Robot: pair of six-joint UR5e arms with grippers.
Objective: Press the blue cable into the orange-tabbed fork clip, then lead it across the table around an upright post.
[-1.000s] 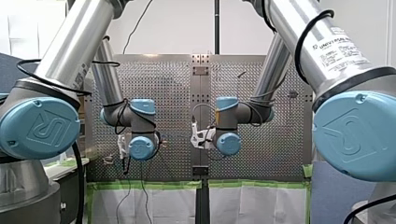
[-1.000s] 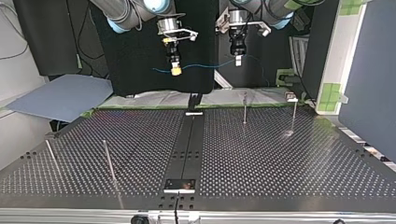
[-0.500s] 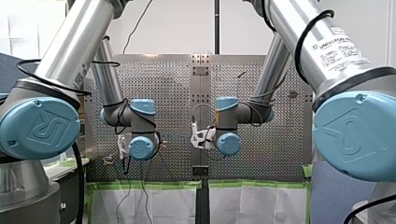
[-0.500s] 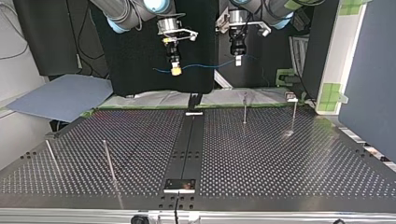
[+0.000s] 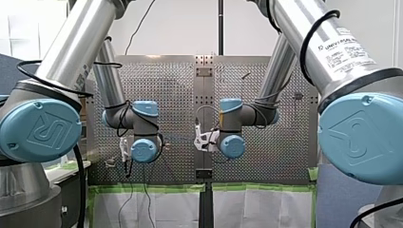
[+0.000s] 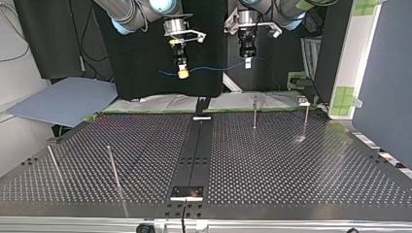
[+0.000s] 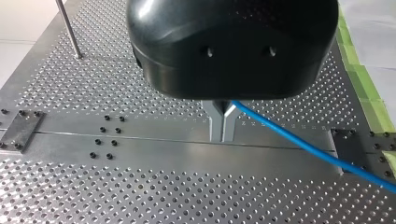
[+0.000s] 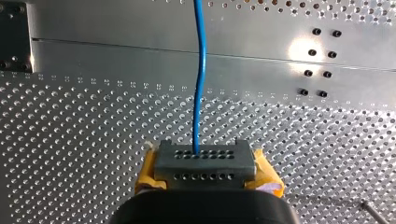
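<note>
The blue cable [image 6: 214, 67] hangs in the air between my two grippers, well above the near-side edge of the perforated table [image 6: 272, 160]. My right gripper [image 6: 182, 73], with yellow pads, is shut on it at the top view's left, and a short tail sticks out beyond. My left gripper [image 6: 247, 62] is shut on it further right. In the left wrist view the metal fingers [image 7: 222, 137] pinch the cable [image 7: 299, 142], which runs off sideways. In the right wrist view the cable [image 8: 201, 93] leaves my right gripper [image 8: 201, 154] straight ahead. I cannot make out an orange-tabbed clip.
Two upright posts [image 6: 254, 112] [image 6: 306, 120] stand at the top view's far right, beside a small fixture [image 6: 302, 101]. Two more posts [image 6: 112, 167] [image 6: 53, 162] lean at the near left. A dark centre rail [image 6: 197, 150] splits the table.
</note>
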